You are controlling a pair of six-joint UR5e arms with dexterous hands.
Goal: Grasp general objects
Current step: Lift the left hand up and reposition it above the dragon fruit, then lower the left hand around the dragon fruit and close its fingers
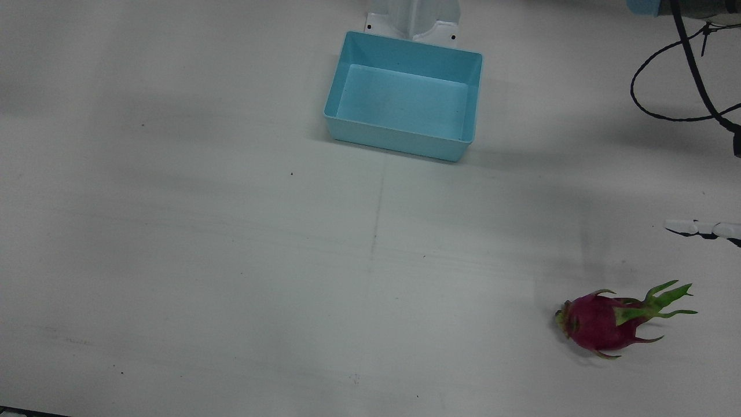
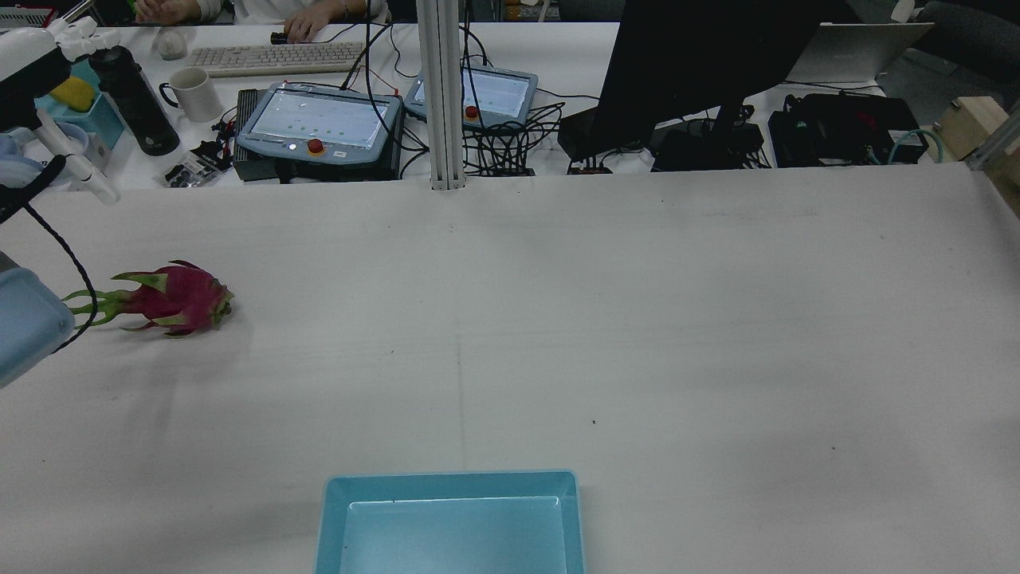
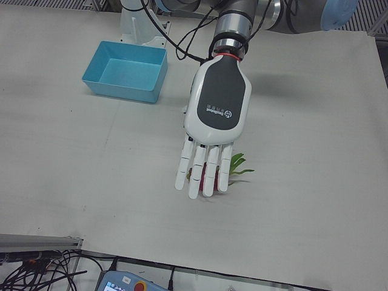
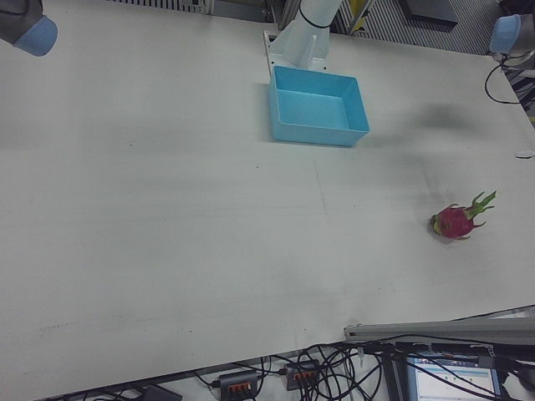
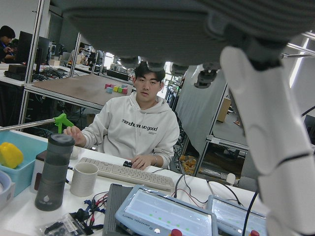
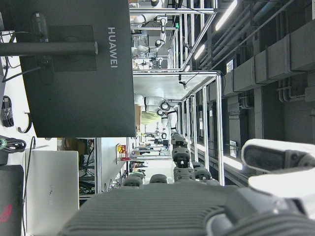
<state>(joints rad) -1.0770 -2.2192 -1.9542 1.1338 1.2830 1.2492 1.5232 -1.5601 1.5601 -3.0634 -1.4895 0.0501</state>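
A magenta dragon fruit [image 1: 602,324] with green scales lies on its side on the white table, near the robot's left edge [image 2: 171,299] [image 4: 458,220]. My left hand [image 3: 216,118] hovers above it, palm down, open with its fingers [image 3: 206,173] stretched out straight and holding nothing. In the left-front view the hand covers most of the fruit, leaving only the green tips [image 3: 238,163] and some magenta between the fingers showing. Only its thumb enters the front view at the right edge. My right hand [image 6: 280,162] shows only in its own view, raised off the table, empty.
A light blue bin [image 1: 399,142] [image 2: 450,480] [image 3: 124,92] [image 4: 318,134] stands empty by the pedestals at the table's middle. A black cable [image 1: 692,63] hangs from the left arm. Beyond the far edge stand teach pendants [image 2: 319,119], a monitor [image 2: 701,56] and a seated person [image 5: 135,128].
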